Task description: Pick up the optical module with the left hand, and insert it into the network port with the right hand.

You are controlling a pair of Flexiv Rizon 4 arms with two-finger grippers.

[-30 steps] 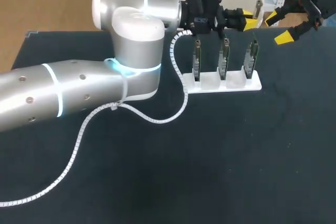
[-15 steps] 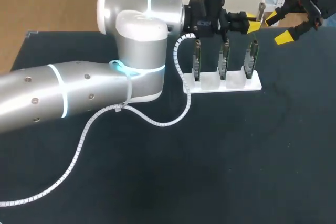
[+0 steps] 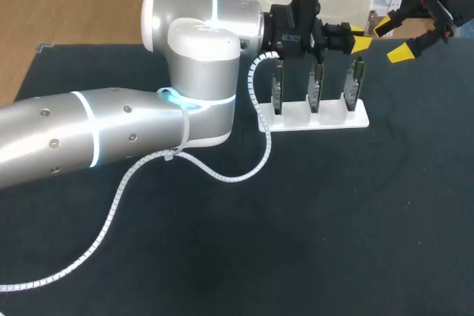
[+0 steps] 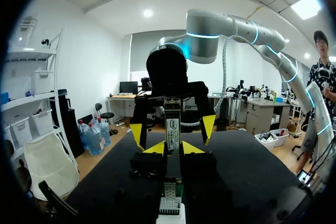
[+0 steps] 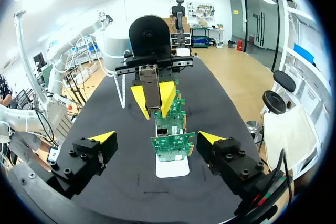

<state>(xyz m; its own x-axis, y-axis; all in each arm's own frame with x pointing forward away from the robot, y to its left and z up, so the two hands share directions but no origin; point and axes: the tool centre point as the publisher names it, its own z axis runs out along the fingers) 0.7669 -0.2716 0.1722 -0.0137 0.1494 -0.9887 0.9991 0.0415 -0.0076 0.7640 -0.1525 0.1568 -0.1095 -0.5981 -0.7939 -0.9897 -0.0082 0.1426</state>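
the left gripper (image 4: 172, 148) is clamped on the slim silver metal optical module (image 4: 172, 128), holding it upright in the air. it sits just over the row of three upright green circuit boards (image 5: 172, 145) in their white plastic rack (image 3: 329, 120). the right gripper (image 5: 156, 138) faces it from the other side of the boards, fingers spread wide with nothing between them.

the handover looks like the weak point. the right fingers can only take whatever length of module stands free of the left pads. a shallow pinch could let it twist or drop onto the boards once the left lets go (a tilted module would likely jam at the port mouth rather than slide in). the two grippers also meet head-on above the rack, so a misjudged approach could knock fingers together or clip a board's edge and shift the rack.

in the head view the module's end shows just past the left fingertips. the network port cannot be picked out for certain, nor which board carries it. from the right wrist the nearest board hides most of the two behind.
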